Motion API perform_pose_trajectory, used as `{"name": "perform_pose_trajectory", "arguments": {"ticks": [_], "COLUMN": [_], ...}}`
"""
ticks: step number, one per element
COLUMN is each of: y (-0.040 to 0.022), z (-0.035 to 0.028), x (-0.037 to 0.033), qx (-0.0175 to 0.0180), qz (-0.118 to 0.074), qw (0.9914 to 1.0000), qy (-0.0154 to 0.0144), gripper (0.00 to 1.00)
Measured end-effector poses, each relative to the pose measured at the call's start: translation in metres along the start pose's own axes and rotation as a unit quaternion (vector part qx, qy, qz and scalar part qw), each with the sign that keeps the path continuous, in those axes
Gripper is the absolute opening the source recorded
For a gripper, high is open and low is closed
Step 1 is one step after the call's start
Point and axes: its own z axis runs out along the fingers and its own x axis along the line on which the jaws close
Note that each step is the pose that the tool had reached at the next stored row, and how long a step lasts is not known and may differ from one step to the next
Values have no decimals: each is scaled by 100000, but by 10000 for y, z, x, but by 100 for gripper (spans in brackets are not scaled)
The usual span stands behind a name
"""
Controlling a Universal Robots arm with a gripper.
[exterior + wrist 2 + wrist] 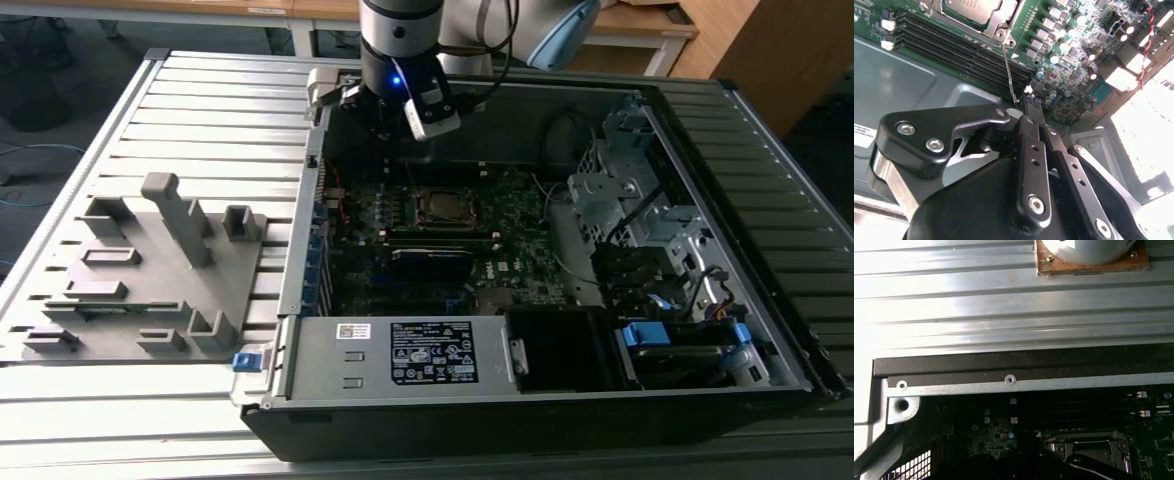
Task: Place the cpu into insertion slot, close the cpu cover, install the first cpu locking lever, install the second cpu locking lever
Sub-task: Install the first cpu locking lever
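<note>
Slatted metal table (200, 90) runs right up to the camera in the exterior view, and pretty much everything sits on it. Biggest thing on top is the open tower case (534, 420), lying on its side with the guts showing. Just beside it, on the exterior view's left, there's a grey fixture tray (147, 290) with blocks and posts sticking up. Inside the case you've got the green motherboard (521, 260), and the arm comes down over its far end.

The second wrist view looks down past the black gripper (1031, 106), and its fingers are pinched together with no gap that I can see. Just past the tips are the long black memory slots (954, 45). Beyond those, the cpu cover (1008, 17) is down flat, framing the cpu (971, 7), which sits in the insertion slot (446, 206) with its silver top showing. One thin wire locking lever (1009, 70) reaches from the cover's corner over the memory slots and ends right beside the fingertips. Can't tell whether they're actually touching it.
</note>
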Motion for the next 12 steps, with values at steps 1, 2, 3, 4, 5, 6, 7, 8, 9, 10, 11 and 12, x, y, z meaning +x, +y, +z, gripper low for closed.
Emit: {"name": "perform_pose_trajectory", "arguments": {"ticks": [1,2,3,4,5,6,7,8,9,10,11,12], "y": [0,0,0,0,-1,0,0,0,0,0,-1,-1], "z": [0,0,-1,-1,0,0,0,0,0,0,0,0], "x": [0,0,0,0,0,0,0,0,1,3,3,3], "qx": [0,-15,-59,-140,-278,-337,-346,-358,-446,-445,-444,-446], "qz": [-3,-3,-1,-5,-13,-9,-8,-3,-14,-6,-8,-6], "qw": [100000,100000,100000,100000,100000,99999,99999,99999,99999,99999,99999,99999], "qy": [0,3,12,18,21,22,23,23,33,34,32,31], "gripper": [11,11,11,11,11,11,11,11,11,11,11,11]}}
